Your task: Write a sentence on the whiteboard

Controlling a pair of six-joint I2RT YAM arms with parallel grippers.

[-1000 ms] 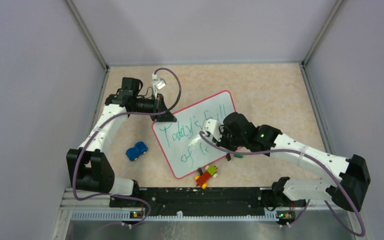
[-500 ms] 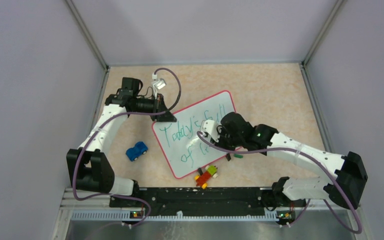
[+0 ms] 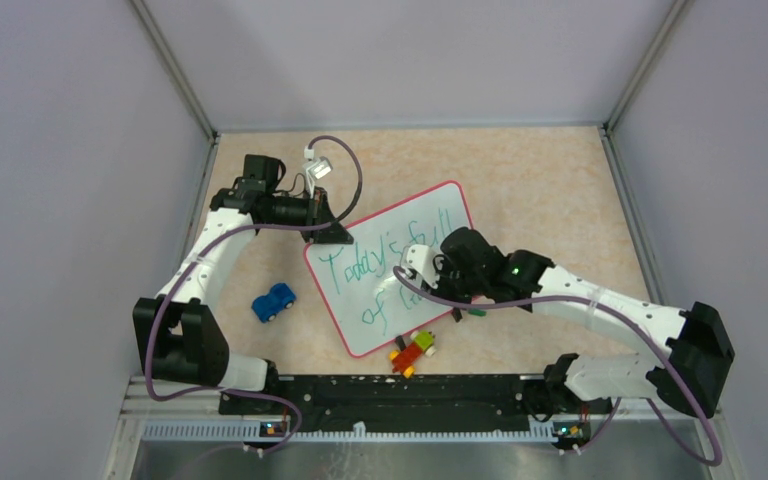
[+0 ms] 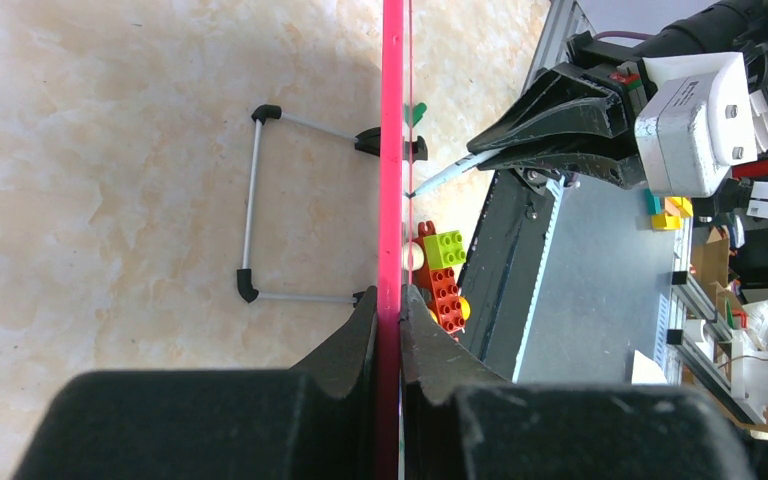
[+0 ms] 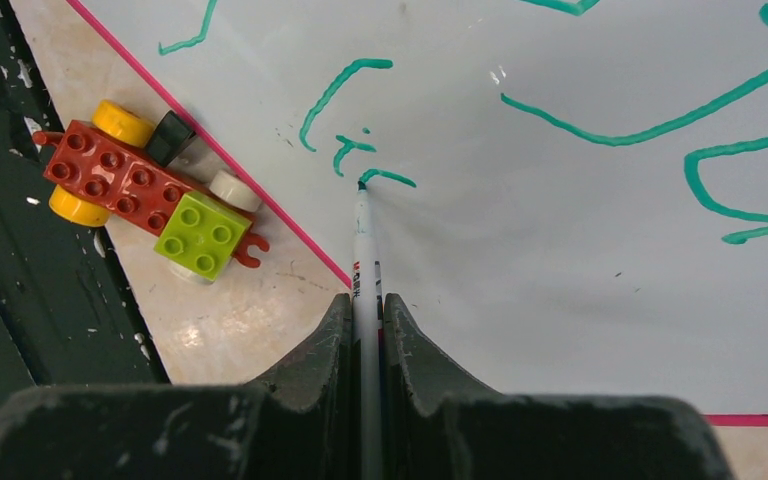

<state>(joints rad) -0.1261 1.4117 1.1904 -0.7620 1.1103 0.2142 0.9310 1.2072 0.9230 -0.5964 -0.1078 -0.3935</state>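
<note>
The whiteboard (image 3: 385, 262) lies tilted on the table, white with a red-pink rim. The sentence (image 3: 370, 270) is green-teal lettering in two lines, reading "Today's full" above and "of li" below. My left gripper (image 3: 328, 232) is shut on the board's far-left rim (image 4: 392, 200), seen edge-on in the left wrist view. My right gripper (image 3: 415, 270) is shut on a white marker (image 5: 364, 250), its tip on the board at a short fresh stroke (image 5: 388, 177) in the lower line. The right arm hides part of the lettering from above.
A blue toy car (image 3: 274, 301) sits left of the board. A red, green and yellow brick vehicle (image 3: 413, 351) lies at the board's near edge, also in the right wrist view (image 5: 150, 195). A small green piece (image 3: 476, 313) lies under the right arm. A wire stand (image 4: 260, 205) lies behind the board.
My right gripper has shifted slightly down with the marker at the lower line. The left arm and board have not moved.
</note>
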